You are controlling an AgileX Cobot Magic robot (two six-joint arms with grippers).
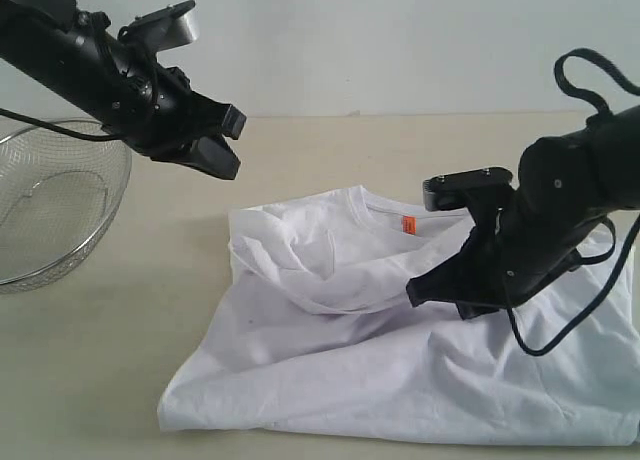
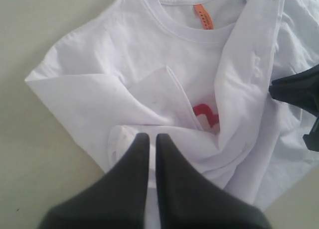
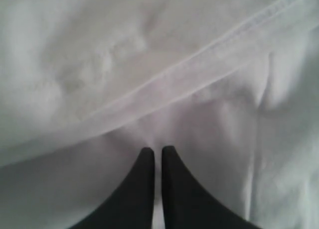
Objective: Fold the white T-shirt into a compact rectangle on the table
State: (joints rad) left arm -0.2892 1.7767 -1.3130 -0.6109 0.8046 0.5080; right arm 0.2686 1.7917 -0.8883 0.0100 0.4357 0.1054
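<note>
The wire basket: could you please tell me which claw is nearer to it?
Left. The left claw hangs raised at the shirt edge facing the basket; the right claw sits low over the shirt's opposite side, farther away.

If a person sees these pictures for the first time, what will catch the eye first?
The crumpled white T-shirt dominates, lying partly folded on the pale table, its orange neck tag bright at the collar. Two black arms frame it: the left end effector hangs shut in the air off the shirt's left side, and the right end effector, also shut, is low over its right half. A wire-mesh basket stands at far left.
</note>
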